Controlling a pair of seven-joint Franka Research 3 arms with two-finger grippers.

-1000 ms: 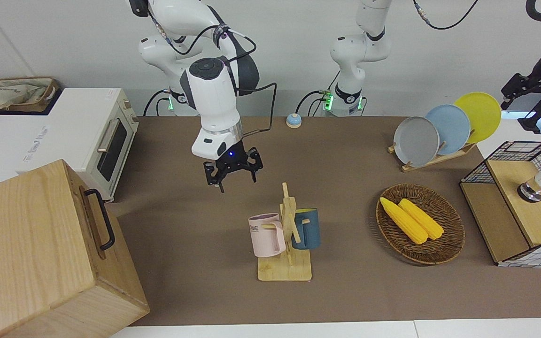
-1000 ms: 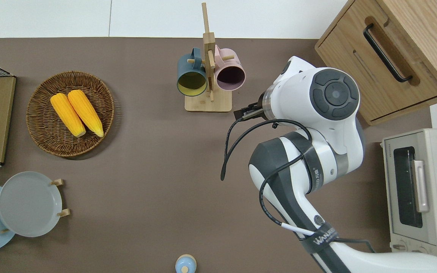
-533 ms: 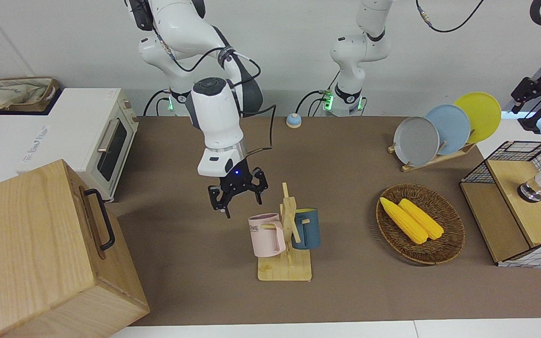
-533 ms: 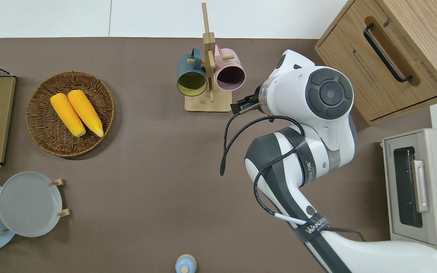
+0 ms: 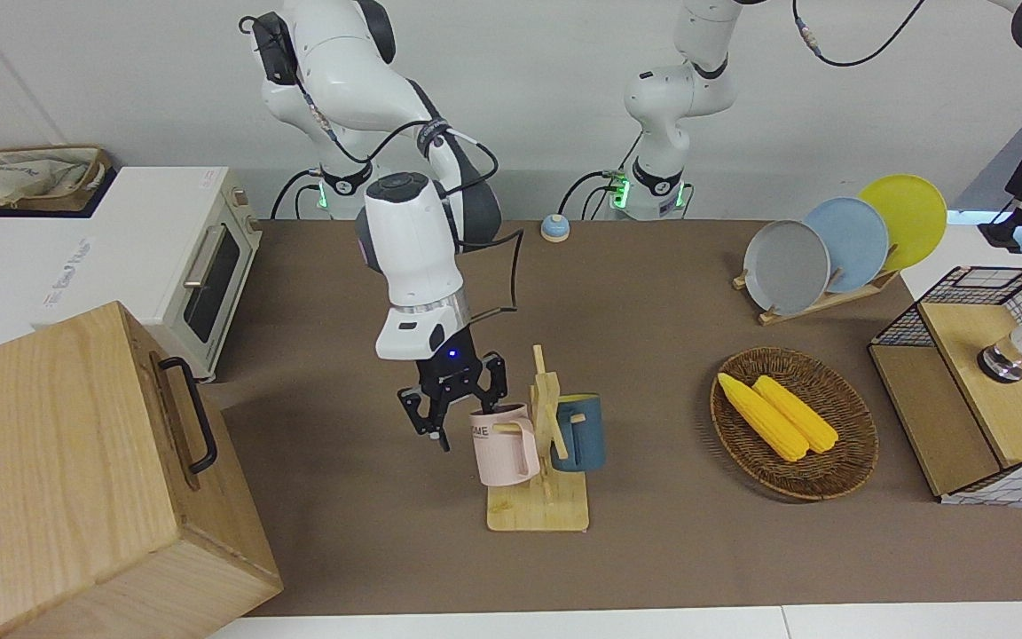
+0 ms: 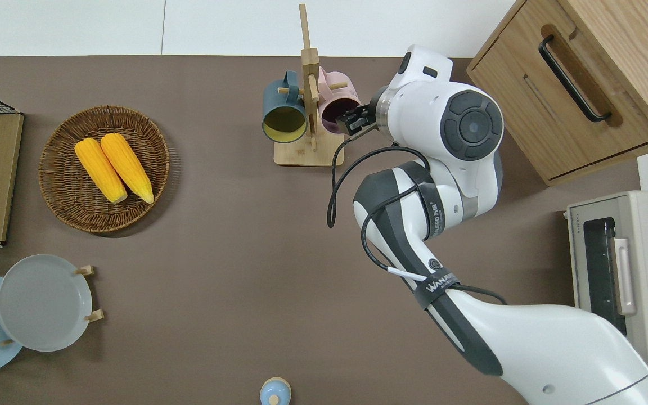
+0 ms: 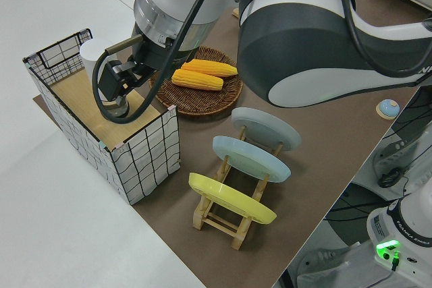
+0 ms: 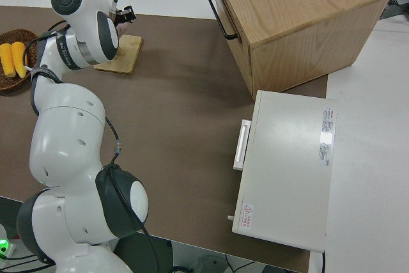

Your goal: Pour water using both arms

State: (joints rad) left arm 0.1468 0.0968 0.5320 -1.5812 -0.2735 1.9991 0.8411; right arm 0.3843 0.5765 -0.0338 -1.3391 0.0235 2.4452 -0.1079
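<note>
The right gripper (image 5: 451,410) is hanging with its fingers spread apart and gripping nothing; in the overhead view it (image 6: 351,119) is sitting over the rim of the pink mug (image 5: 504,445), on the side toward the right arm's end of the table; whether a finger is touching the rim cannot be told. The pink mug (image 6: 340,111) is hanging on a peg of the wooden mug rack (image 5: 545,461), with the blue mug (image 5: 578,432) hanging on the rack's opposite side; the rack is standing on the brown table (image 5: 653,532), near the edge farthest from the robots. The left gripper (image 7: 120,80) is hovering at the wire-grid box (image 7: 138,160) at the left arm's end of the table; its fingers are spread wide open. A wicker basket (image 5: 848,470) holding two corn cobs (image 5: 777,415) is lying between the rack and that box.
</note>
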